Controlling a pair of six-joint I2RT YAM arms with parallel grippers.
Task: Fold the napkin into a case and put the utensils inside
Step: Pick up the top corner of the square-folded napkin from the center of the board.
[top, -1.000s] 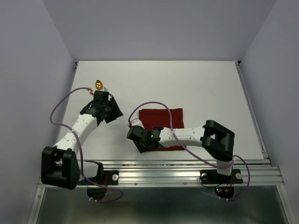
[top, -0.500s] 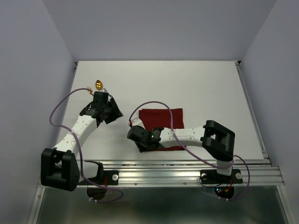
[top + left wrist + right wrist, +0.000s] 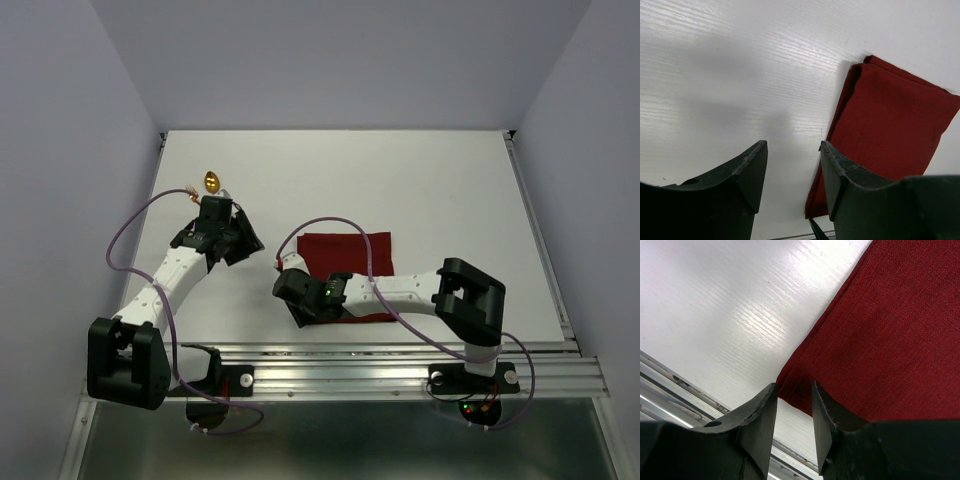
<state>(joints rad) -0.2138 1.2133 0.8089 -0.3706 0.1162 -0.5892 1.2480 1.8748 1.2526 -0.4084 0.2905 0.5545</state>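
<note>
left arm reaches forward | left gripper jaws wide apart, empty | right arm folds leftward, low | right gripper jaws narrowly apart

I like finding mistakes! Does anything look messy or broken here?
Nothing looks spilled or broken. The red napkin lies folded flat on the table. Only the gold spoon and fork sit apart, over by the left arm, not in the napkin.
</note>
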